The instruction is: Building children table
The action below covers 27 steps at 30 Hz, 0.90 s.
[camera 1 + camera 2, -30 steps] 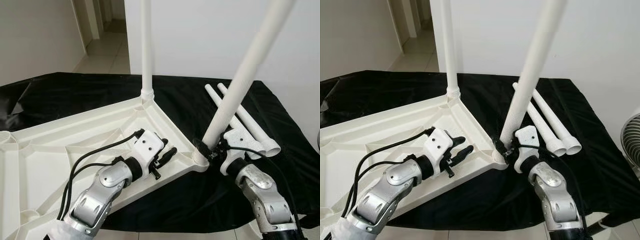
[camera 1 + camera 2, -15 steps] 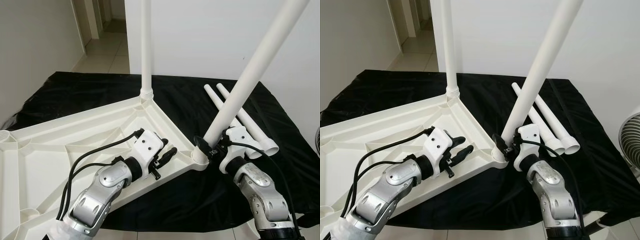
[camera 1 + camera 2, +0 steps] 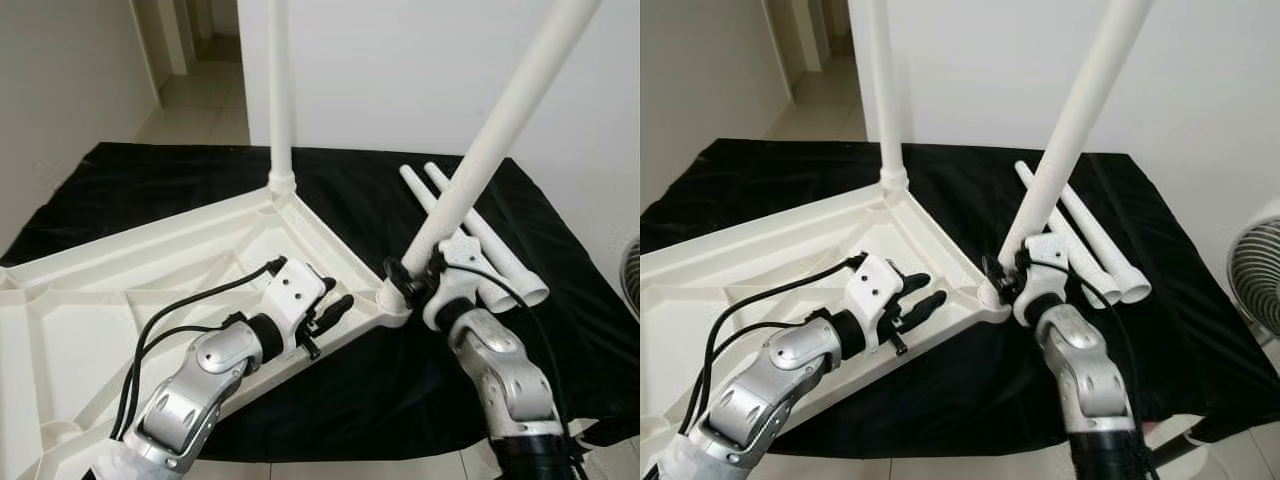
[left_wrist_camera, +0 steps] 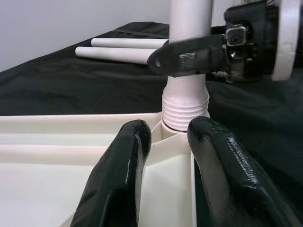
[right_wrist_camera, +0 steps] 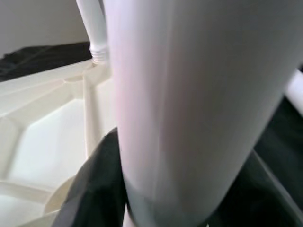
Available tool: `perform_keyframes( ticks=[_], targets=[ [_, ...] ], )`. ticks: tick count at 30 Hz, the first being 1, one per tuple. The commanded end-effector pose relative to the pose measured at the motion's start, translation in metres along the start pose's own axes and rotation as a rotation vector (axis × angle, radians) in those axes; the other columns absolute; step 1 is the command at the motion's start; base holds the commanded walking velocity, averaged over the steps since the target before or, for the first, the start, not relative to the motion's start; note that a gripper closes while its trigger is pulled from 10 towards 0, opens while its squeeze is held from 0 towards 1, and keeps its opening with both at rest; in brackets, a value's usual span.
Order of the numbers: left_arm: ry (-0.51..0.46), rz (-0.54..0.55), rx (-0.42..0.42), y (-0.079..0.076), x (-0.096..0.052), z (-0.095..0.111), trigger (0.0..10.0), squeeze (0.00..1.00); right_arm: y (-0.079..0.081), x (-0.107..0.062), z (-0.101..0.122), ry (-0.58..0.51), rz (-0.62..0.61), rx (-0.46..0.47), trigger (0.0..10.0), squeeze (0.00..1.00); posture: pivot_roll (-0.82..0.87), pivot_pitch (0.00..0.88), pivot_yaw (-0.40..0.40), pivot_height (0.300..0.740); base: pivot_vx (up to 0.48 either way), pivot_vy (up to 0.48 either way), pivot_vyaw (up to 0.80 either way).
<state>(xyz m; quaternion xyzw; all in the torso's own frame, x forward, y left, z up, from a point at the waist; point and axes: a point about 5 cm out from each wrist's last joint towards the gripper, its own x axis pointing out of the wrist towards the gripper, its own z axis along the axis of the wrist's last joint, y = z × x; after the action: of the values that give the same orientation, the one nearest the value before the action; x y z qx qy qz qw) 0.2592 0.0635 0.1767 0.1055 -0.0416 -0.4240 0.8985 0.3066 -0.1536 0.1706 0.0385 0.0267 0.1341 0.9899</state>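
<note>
Looking down through the left eye view, you see a big white plastic table top (image 3: 120, 290) lying upside down on a black cloth (image 3: 150, 180) that covers a work table. One long white plastic leg tube (image 3: 279, 90) stands straight up in the far corner of the table top. Your right gripper (image 3: 408, 282) is clamped around the bottom of a second white leg tube (image 3: 500, 120), which leans to the right, and its lower end sits in the near corner socket (image 3: 392, 298). Your left gripper (image 3: 335, 312) hovers above the edge of the table top just beside that corner, with its two black fingers a little apart and holding nothing. Two more loose white tubes (image 3: 480, 240) lie side by side on the cloth behind your right arm. In the right eye view, part of a white fan (image 3: 1255, 280) shows at the right edge. In the left wrist view, your left gripper's black fingers (image 4: 123, 175) hover above the table top, one on each side of the ribbed end of the leaning tube in its socket, and they are not touching it. In the right wrist view, the leaning tube is very close and blurry, with a dark finger on each side of it.
</note>
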Motion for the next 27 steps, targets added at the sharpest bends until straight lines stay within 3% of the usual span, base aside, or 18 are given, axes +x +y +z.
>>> perform_keyframes(
  ticks=[1, 12, 21, 27],
  targets=[
    [0.001, -0.059, 0.006, -0.003, -0.002, 0.002, 10.0, 0.00, -0.003, -0.001, -0.023, 0.126, -0.022, 0.022, 10.0, 0.00, -0.01, 0.055, 0.014, 0.740, 0.000, 0.000, 0.00],
    [-0.002, -0.061, 0.003, -0.005, -0.001, 0.002, 10.0, 0.00, -0.005, 0.005, -0.007, 0.090, -0.028, -0.057, 10.0, 0.00, -0.01, 0.048, 0.007, 0.740, 0.000, 0.000, 0.00],
    [-0.003, -0.043, -0.003, -0.002, -0.002, 0.003, 10.0, 0.00, -0.011, -0.007, -0.022, 0.107, -0.069, -0.141, 10.0, 0.00, -0.01, 0.052, 0.002, 0.740, 0.000, 0.000, 0.00],
    [-0.002, -0.039, -0.003, -0.001, -0.004, 0.003, 10.0, 0.00, -0.006, -0.023, -0.040, 0.095, -0.036, -0.177, 10.0, 0.00, -0.02, 0.065, 0.011, 0.740, 0.000, 0.000, 0.00]
  ],
)
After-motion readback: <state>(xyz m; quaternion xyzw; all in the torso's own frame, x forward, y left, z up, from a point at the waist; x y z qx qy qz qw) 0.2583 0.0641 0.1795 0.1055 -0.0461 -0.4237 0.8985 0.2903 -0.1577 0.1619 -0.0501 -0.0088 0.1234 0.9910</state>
